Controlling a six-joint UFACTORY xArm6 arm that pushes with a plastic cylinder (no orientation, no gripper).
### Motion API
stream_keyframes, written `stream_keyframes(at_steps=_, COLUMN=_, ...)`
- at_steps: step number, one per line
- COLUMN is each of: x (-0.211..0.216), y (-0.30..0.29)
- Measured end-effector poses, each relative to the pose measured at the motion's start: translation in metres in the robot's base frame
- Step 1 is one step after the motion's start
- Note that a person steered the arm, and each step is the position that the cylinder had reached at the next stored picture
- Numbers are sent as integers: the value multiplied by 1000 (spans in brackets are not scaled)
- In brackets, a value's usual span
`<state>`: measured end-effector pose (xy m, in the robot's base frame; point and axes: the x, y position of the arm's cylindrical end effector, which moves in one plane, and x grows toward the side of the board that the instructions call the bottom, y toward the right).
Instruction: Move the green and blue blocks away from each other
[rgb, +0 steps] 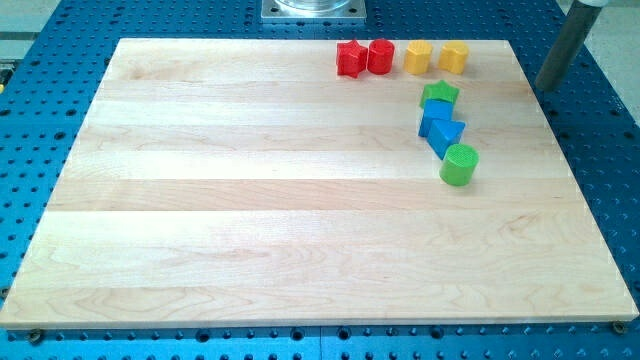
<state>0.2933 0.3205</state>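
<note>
A green star block (439, 95) sits at the board's upper right and touches a blue cube (435, 116) just below it. A second blue block (447, 136), wedge-like, touches that cube. A green cylinder (459, 164) stands against the wedge's lower end. The four form a short chain running down the view. My tip (549, 86) is at the view's upper right, just off the board's right edge. It stands to the right of the green star and touches no block.
A red star (350, 58), a red cylinder (380, 56) and two yellow blocks (417, 57) (453, 57) line the top edge of the wooden board (250, 180). A blue perforated table surrounds the board.
</note>
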Motion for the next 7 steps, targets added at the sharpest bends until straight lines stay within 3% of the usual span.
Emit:
stream_keyframes(at_steps=3, x=31, y=-109)
stream_keyframes(at_steps=5, x=58, y=-231)
stream_keyframes(at_steps=7, x=76, y=-154)
